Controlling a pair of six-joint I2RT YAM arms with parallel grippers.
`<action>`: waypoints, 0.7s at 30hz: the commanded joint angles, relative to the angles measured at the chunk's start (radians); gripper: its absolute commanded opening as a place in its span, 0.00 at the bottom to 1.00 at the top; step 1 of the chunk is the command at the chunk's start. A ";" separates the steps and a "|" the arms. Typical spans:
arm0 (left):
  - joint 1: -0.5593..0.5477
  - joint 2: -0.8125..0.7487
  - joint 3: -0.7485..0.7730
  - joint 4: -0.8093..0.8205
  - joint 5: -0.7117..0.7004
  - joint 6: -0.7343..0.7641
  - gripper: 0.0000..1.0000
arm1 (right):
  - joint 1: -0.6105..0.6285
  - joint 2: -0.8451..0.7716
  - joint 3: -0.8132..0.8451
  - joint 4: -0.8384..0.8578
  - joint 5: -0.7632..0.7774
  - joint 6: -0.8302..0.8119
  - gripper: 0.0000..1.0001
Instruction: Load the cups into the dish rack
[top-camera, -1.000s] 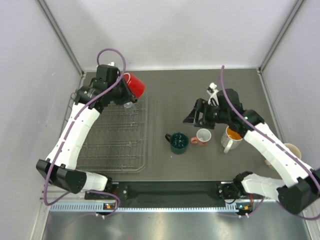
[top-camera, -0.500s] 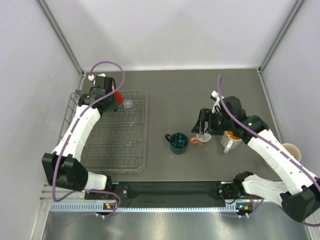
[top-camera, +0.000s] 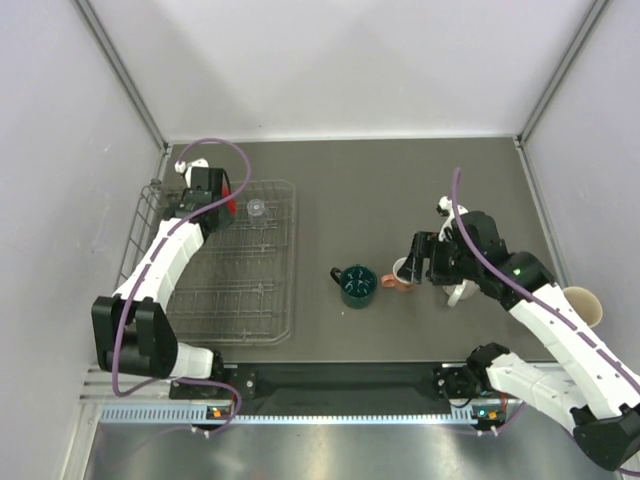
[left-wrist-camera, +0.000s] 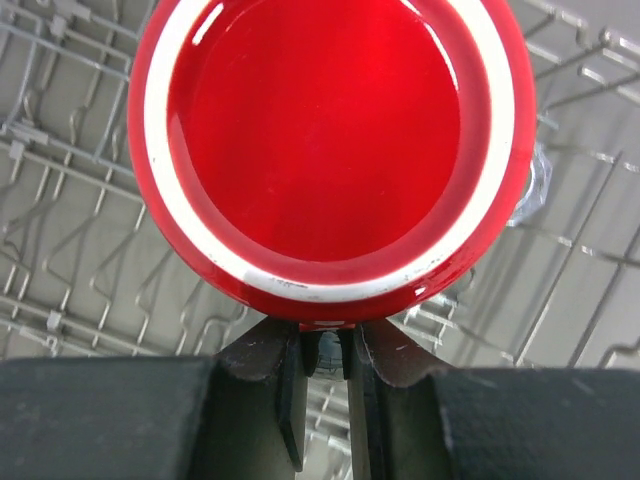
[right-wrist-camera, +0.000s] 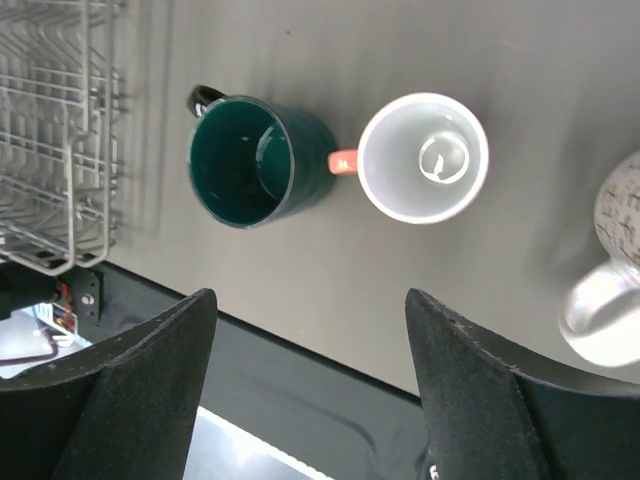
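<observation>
The wire dish rack (top-camera: 270, 300) lies on the left of the table. My left gripper (top-camera: 205, 196) hangs over its far left corner, shut on the handle of the red mug (top-camera: 232, 200). In the left wrist view the red mug's base (left-wrist-camera: 330, 150) faces the camera above the rack wires (left-wrist-camera: 60, 250), with the gripper (left-wrist-camera: 325, 350) pinched below it. A tiny clear glass (top-camera: 257, 209) sits in the rack. The dark green mug (top-camera: 357, 285) and the small pink mug (top-camera: 401, 277) stand mid-table. My right gripper (top-camera: 420, 260) is open above the pink mug (right-wrist-camera: 423, 157), beside the green mug (right-wrist-camera: 250, 160).
The white mug with orange inside (top-camera: 459, 293) is mostly hidden under my right arm; its side shows in the right wrist view (right-wrist-camera: 612, 290). The tan cup (top-camera: 584, 302) stands at the right edge. The rack's near corner (right-wrist-camera: 60, 130) shows in the right wrist view.
My left gripper carried the red mug left and down to the rack's far left corner. My right gripper moved nearer and right, over the pink mug.
</observation>
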 joint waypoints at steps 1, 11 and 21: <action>0.005 0.019 0.046 0.168 -0.070 0.034 0.00 | -0.002 -0.025 0.010 -0.038 0.047 -0.029 0.77; 0.007 0.155 0.046 0.243 -0.104 0.065 0.00 | -0.002 -0.010 0.129 -0.287 0.073 -0.037 0.97; 0.015 0.203 -0.039 0.372 -0.055 0.074 0.00 | -0.003 -0.030 0.115 -0.305 -0.197 -0.138 1.00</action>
